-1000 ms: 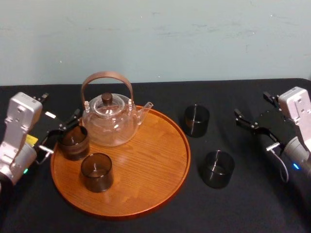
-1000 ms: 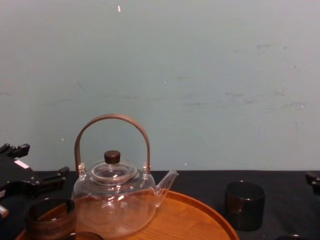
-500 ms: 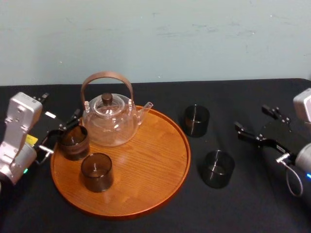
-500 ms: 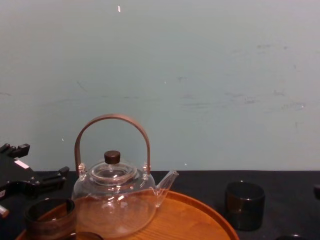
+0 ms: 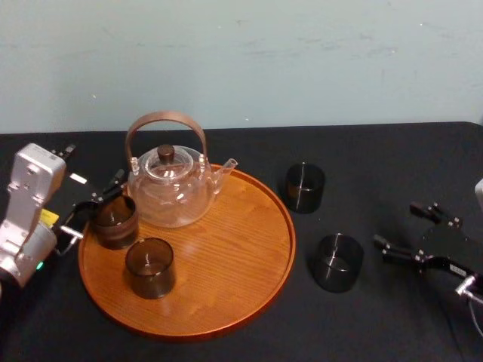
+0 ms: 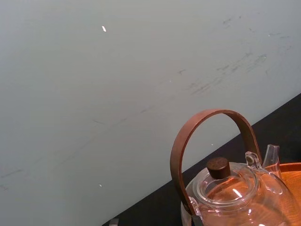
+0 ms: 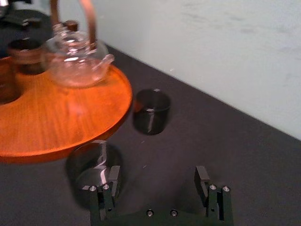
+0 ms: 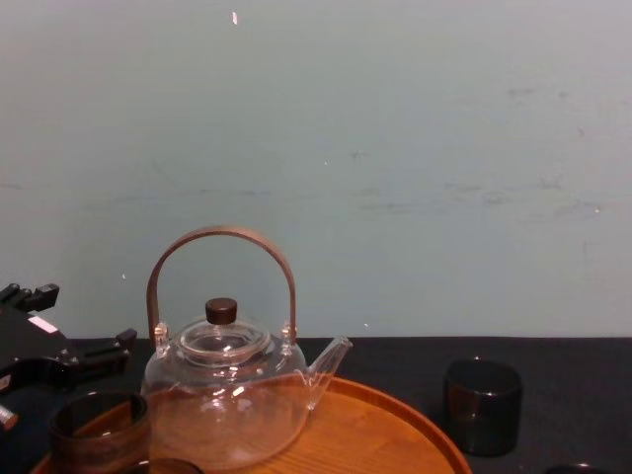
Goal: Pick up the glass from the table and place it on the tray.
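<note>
A black-clothed counter (image 5: 377, 151) carries a round orange-brown wooden tray (image 5: 241, 249) left of centre; on the far left part of the tray stands a glass teapot (image 5: 170, 192) with a brown arched handle and a dark knob on its lid, its spout pointing right. Two dark glasses stand upright on the tray: the left glass (image 5: 114, 221) just beside the teapot at the tray's left edge, and the front glass (image 5: 150, 266) nearer, close to it but apart.

Two more dark glasses stand upright on the counter, right of the tray and off it: the far glass (image 5: 305, 187) just beyond the tray's right rim, and the near glass (image 5: 338, 262) nearer and a little further right; the two are apart from each other and from the tray.

The right tool (image 5: 395, 224) sits low over the counter, just right of the near glass; its jaws are spread wide with nothing between them; in the right wrist view one finger (image 7: 113, 178) lies close beside the near glass, and whether they touch cannot be told.

The left tool (image 5: 96, 202) is at the tray's left edge beside the left glass, its jaws spread apart; whether it touches that glass cannot be told.
</note>
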